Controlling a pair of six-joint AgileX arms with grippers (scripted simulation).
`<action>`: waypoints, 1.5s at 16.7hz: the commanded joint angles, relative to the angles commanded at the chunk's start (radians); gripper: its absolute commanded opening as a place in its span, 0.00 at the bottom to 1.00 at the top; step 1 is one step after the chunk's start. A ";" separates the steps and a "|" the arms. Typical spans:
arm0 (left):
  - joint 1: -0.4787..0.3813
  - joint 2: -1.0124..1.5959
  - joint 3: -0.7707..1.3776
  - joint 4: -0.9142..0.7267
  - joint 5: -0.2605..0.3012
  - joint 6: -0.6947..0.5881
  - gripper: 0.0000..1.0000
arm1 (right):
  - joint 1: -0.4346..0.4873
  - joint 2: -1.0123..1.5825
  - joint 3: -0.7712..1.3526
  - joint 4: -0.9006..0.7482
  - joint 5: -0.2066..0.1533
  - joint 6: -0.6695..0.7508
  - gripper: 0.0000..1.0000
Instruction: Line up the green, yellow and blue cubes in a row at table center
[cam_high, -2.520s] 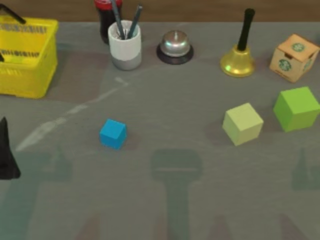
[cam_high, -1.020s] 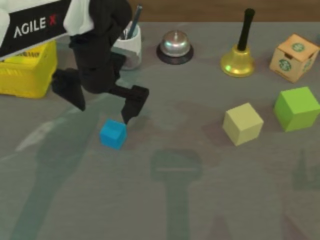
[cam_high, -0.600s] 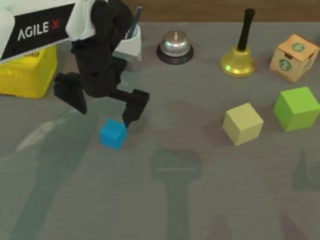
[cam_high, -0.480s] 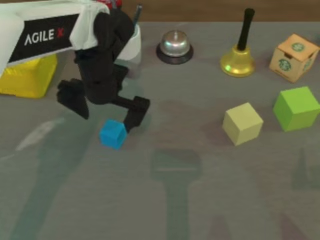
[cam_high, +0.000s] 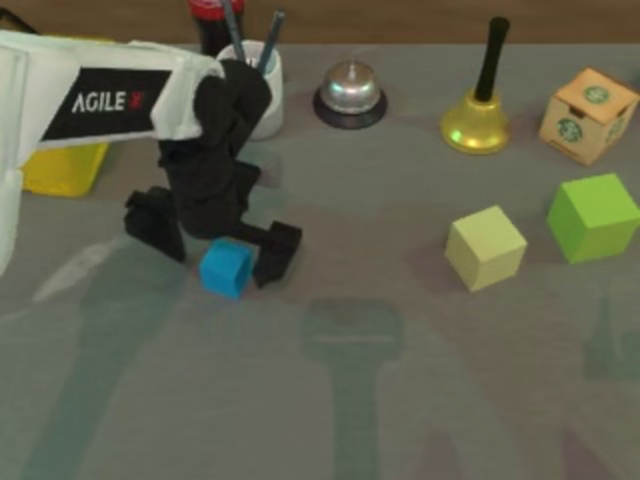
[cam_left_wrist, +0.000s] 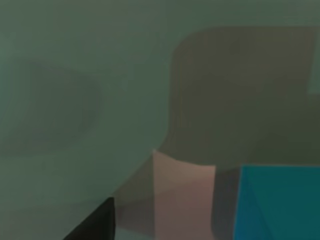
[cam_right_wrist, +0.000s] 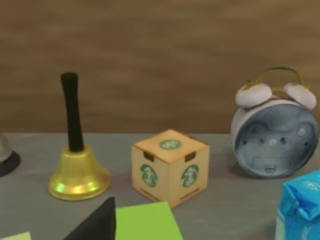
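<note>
As grasp is readied, blue cube (cam_high: 226, 268) bracketed by spread left gripper (cam_high: 222, 240) fingers; yellow cube (cam_high: 486, 248), green cube (cam_high: 593, 217) at 3 o'clock; right gripper state cannot be told.

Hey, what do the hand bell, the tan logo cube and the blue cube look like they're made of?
Hand bell: looks like polished brass, with bright glints on its gold body; the black handle is matte, perhaps wood or plastic. Tan logo cube: seems thin wood or card, with notched panel joints and printed green logos. Blue cube, between the left gripper's fingers: plain matte, likely plastic or foam.
</note>
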 joint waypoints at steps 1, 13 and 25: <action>0.000 0.000 0.000 0.000 0.000 0.000 1.00 | 0.000 0.000 0.000 0.000 0.000 0.000 1.00; 0.000 0.000 0.000 0.000 0.000 0.000 0.10 | 0.000 0.000 0.000 0.000 0.000 0.000 1.00; 0.002 -0.039 0.026 -0.029 -0.001 0.001 0.00 | 0.000 0.000 0.000 0.000 0.000 0.000 1.00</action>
